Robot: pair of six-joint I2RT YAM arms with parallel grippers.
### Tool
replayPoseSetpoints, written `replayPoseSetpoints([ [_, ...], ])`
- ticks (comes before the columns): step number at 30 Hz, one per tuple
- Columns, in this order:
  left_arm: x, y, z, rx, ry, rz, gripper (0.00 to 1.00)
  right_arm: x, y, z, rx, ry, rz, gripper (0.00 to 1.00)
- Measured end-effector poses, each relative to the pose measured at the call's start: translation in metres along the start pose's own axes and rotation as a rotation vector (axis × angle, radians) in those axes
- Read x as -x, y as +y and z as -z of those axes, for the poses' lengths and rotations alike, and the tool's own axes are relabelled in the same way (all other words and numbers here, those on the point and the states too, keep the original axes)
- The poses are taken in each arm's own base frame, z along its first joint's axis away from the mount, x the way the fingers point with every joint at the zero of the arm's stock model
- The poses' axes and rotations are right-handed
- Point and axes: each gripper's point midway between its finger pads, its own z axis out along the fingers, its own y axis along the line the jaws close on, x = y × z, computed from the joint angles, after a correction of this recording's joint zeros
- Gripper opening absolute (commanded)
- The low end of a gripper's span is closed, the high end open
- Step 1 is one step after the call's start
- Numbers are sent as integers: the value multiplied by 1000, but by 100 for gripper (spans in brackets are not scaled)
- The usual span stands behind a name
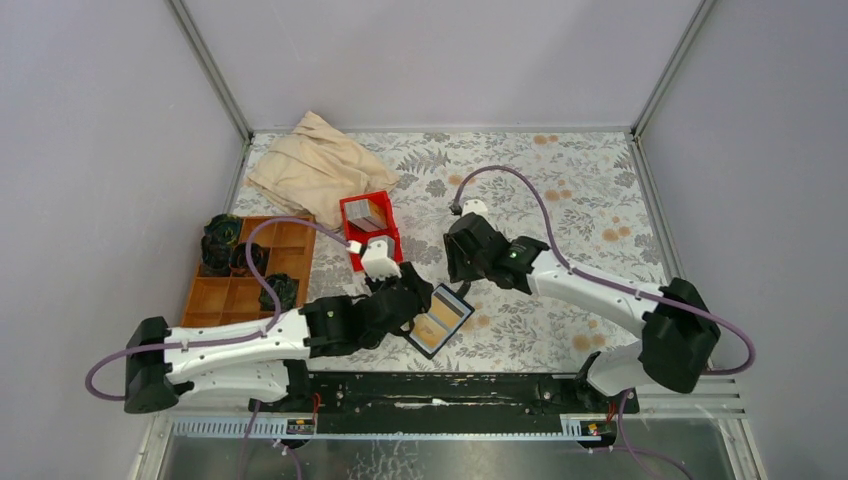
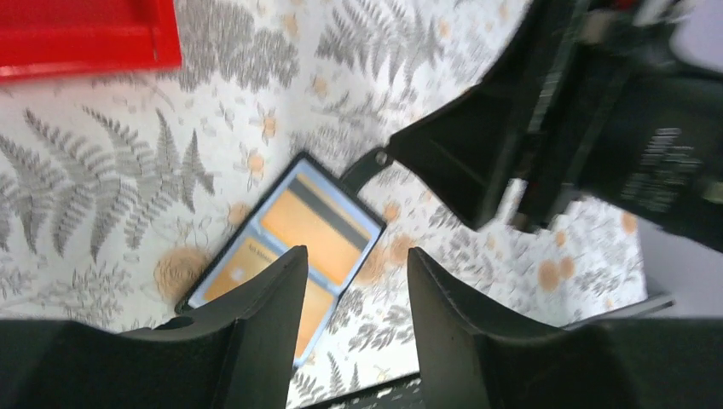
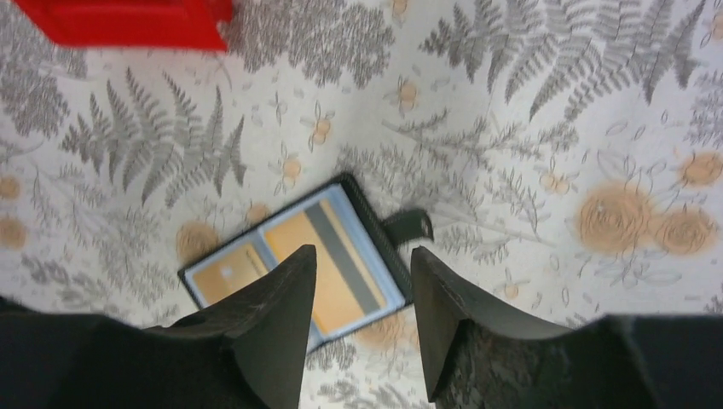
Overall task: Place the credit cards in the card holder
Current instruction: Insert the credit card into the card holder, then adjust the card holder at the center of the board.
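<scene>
Hovering above the open card holder (image 2: 337,200), the left gripper (image 2: 354,294) has its two black fingers (image 2: 273,315) parted, with nothing between them. The right gripper (image 3: 362,294) hangs over the same holder from the far right. Its jaws are likewise apart and hold nothing, and neither gripper touches the holder in the wrist views.

The card holder lies spread flat on the floral table cover (image 1: 560,180), near the near edge and about midway between the two arms. Its inside faces up. Two tan credit cards (image 3: 328,247) sit side by side in its clear pockets. One shows a dark stripe along its length, and the other, in the near-left half, shows a small pale mark. The black clasp tab (image 3: 409,226) sticks out from the far-right edge of the holder and rests on the cover.

The left arm reaches in low from the near left, and the right arm bends in from the near right.

Just beyond the left gripper stands a red bin (image 1: 345,215) with grey, card-like pieces in it, though what they are cannot be told. To its left is a brown compartment tray (image 1: 235,295) with dark crumpled items in several sections. A beige cloth (image 1: 320,165) lies bunched at the far left corner.
</scene>
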Motion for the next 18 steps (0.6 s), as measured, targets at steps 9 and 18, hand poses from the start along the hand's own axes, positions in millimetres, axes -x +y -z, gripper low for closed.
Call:
replayPoseSetpoints([
  [9, -70, 27, 4, 154, 185, -36, 52, -62, 25, 30, 49, 130, 53, 49],
  [18, -90, 84, 25, 215, 251, 58, 43, -133, 49, 37, 30, 259, 117, 35],
])
